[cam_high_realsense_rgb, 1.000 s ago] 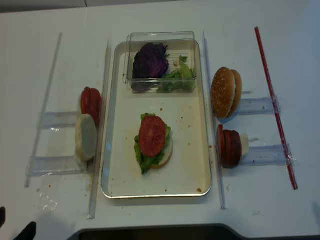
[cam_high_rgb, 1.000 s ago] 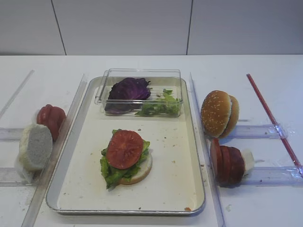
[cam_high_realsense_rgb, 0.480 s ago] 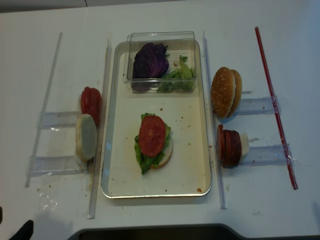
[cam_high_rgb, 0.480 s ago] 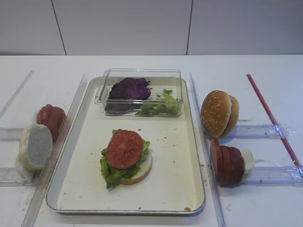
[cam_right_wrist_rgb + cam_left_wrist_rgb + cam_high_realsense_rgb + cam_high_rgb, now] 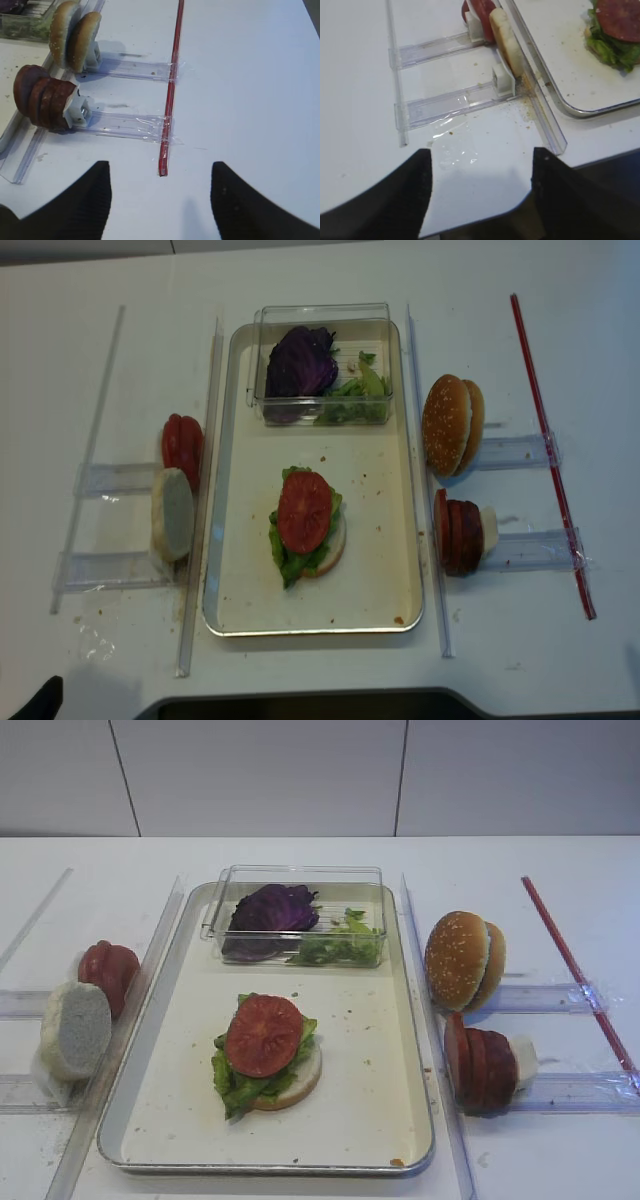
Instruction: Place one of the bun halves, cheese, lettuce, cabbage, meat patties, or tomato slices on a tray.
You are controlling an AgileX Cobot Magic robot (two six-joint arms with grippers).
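Right wrist view: the right gripper [image 5: 160, 200] is open and holds nothing. The meat patties [image 5: 42, 97] stand on edge at 10 o'clock, nearest this arm. The left gripper [image 5: 480, 190] is open too.

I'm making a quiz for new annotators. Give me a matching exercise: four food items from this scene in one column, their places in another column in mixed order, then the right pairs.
Items:
1. cabbage
2. meat patties
3. tomato slice
4. sesame buns

Places:
A. on the lettuce stack in the tray
B. standing in the nearer holder right of the tray
C. inside the clear box
D. standing in the farther holder right of the tray

Pairs: 1-C, 2-B, 3-A, 4-D
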